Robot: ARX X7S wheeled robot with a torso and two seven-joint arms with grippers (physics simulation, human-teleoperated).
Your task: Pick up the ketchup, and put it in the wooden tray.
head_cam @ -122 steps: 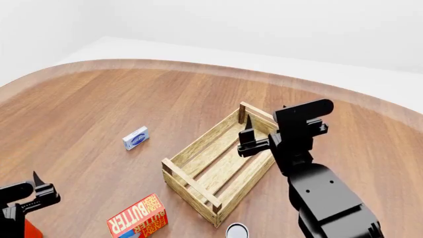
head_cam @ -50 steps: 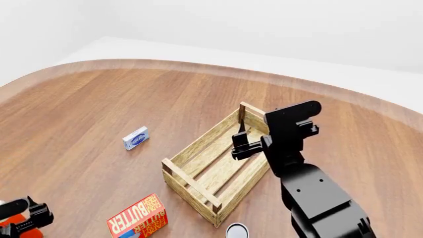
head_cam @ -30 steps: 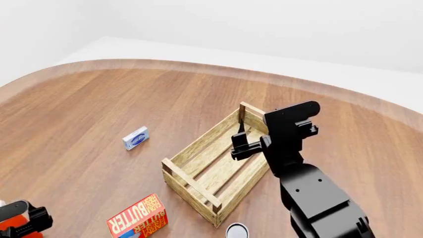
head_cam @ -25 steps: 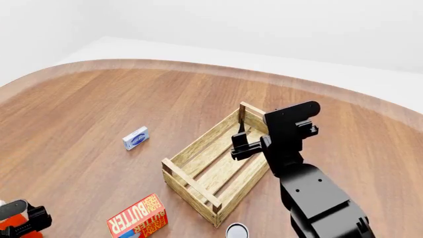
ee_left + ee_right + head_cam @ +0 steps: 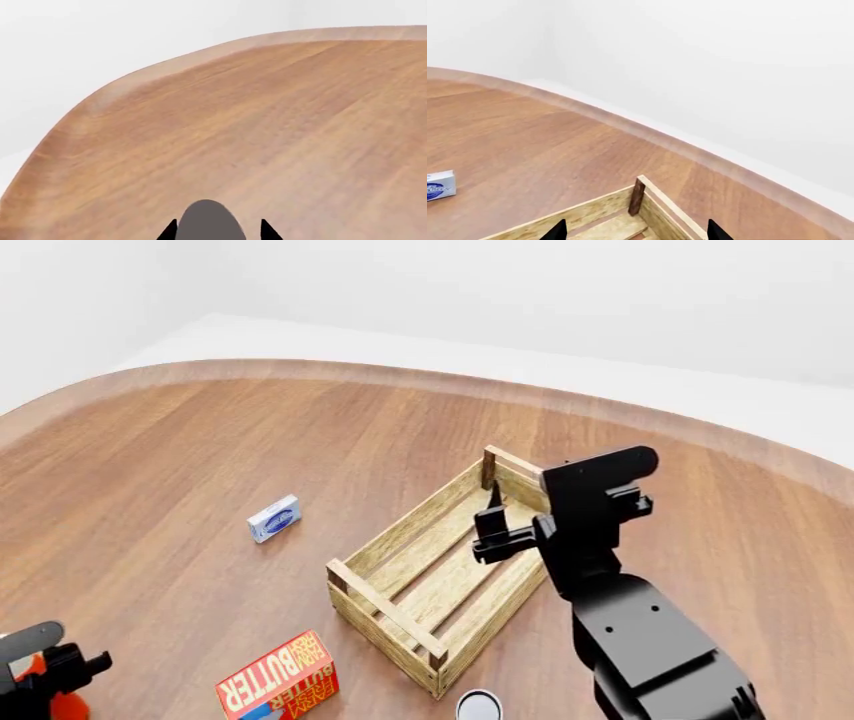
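Head view: left end effector point(image 5: 47, 668) grips the ketchup point(image 5: 54, 702) near the surface's point(image 5: 200, 460) edge; right end effector point(image 5: 491, 530), fingers spread, hangs over the wooden tray point(image 5: 400, 625).

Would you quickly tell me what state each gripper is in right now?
Left gripper: around the ketchup at the view's edge; a firm grasp cannot be told.
Right gripper: open, empty, over the wooden tray.

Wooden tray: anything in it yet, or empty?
Empty. In the head view the wooden tray shows only bare slats; the right claw hovers over its far end, holding nothing.
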